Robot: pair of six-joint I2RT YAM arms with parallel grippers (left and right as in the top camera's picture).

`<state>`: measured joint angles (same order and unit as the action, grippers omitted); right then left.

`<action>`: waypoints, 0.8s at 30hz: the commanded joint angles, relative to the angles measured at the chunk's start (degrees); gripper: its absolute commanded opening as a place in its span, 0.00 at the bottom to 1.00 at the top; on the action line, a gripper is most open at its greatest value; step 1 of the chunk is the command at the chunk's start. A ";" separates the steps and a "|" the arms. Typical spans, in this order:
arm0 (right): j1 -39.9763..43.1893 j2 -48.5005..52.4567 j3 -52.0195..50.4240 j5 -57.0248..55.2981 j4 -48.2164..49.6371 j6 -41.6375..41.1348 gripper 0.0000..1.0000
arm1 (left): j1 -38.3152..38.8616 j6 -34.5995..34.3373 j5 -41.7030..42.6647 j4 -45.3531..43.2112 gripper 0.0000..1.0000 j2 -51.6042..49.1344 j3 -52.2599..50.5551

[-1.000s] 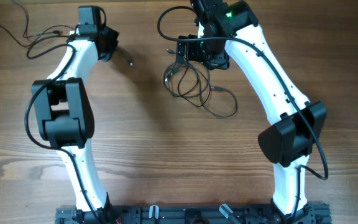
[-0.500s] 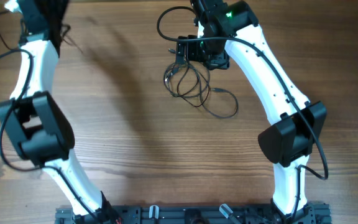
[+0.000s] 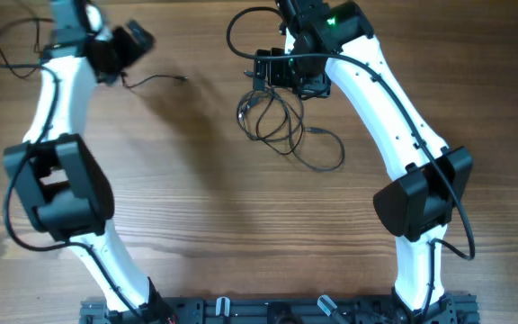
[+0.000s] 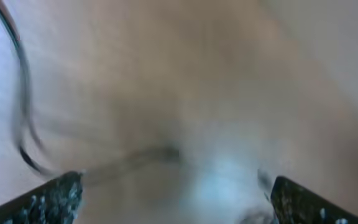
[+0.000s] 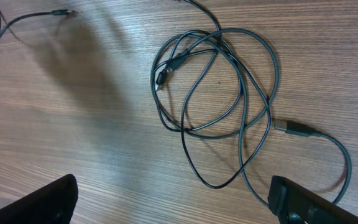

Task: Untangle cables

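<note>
A loose tangle of thin black cables (image 3: pixel 281 126) lies on the wooden table at top centre, seen close up in the right wrist view as overlapping loops (image 5: pixel 216 106) with a plug end (image 5: pixel 294 129). My right gripper (image 3: pixel 266 72) hovers just behind it, open and empty (image 5: pixel 176 208). One separate cable strand (image 3: pixel 156 80) lies stretched out to the left of the tangle. My left gripper (image 3: pixel 131 45) is above that strand's left end, open; its view is blurred, with wide-apart fingertips (image 4: pixel 55 199) and a dark strand (image 4: pixel 20 93).
Another thin black wire (image 3: pixel 3 40) loops at the table's far left corner. Both arm bases stand at the front edge on a black rail (image 3: pixel 277 310). The right arm's own thick cable (image 3: pixel 241 27) arcs above the tangle.
My left gripper has opened and its arm rose and shifted slightly left and back, now sitting further left than before. The separate strand now lies stretched on the table. The right arm and tangle have not moved.
</note>
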<state>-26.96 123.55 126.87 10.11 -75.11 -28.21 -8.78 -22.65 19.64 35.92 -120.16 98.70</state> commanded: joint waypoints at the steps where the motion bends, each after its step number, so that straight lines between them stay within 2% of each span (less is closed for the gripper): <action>1: -0.20 -1.14 0.28 0.50 0.33 0.83 1.00 | 5.90 -6.27 -11.08 7.39 1.00 -0.63 -0.13; 4: -0.20 -1.14 0.28 0.52 0.48 0.83 1.00 | 8.92 -10.32 -12.28 4.74 1.00 -4.07 -0.13; 6: -0.20 -1.14 0.28 1.38 0.48 1.09 1.00 | 9.31 -19.10 -12.28 3.56 1.00 -6.58 -0.13; 7: -0.20 -1.14 0.28 1.57 0.37 1.25 1.00 | 8.79 -25.99 -14.05 2.82 1.00 -8.31 -0.13; 10: -0.20 -1.14 0.28 1.57 -0.24 1.25 1.00 | 7.45 -27.76 -18.80 -0.98 0.97 -9.94 -0.13; 11: -0.20 -1.14 0.28 1.57 -0.28 1.25 1.00 | 6.67 -27.76 -19.10 -3.39 0.89 -10.34 -0.13; 13: -0.20 -1.14 0.28 1.57 -0.09 1.22 1.00 | 5.57 -27.76 -19.08 -7.78 0.65 -10.36 -0.13; 15: -0.20 -1.14 0.28 1.57 -0.13 1.20 1.00 | 4.90 -27.76 -19.10 -10.32 0.36 -10.36 -0.13; 16: -0.20 -1.14 0.28 1.57 -0.15 1.20 1.00 | 4.50 -27.69 -19.10 -12.81 0.05 -10.36 -0.11; 19: -0.20 -1.14 0.28 1.55 -0.96 1.25 1.00 | 3.67 -27.71 -15.50 -22.58 0.04 -9.79 -0.09; 22: -0.26 -1.14 0.17 1.53 -2.10 1.27 1.00 | 2.43 -29.11 -4.98 -42.29 0.04 -8.66 -0.04; 24: -0.61 -1.14 0.17 1.55 -2.38 1.25 1.00 | 1.75 -31.82 -6.93 -52.83 0.06 -8.39 -0.04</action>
<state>-26.98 123.55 126.87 11.03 -77.19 -27.79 -5.93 -51.53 10.68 -9.61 -129.32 98.02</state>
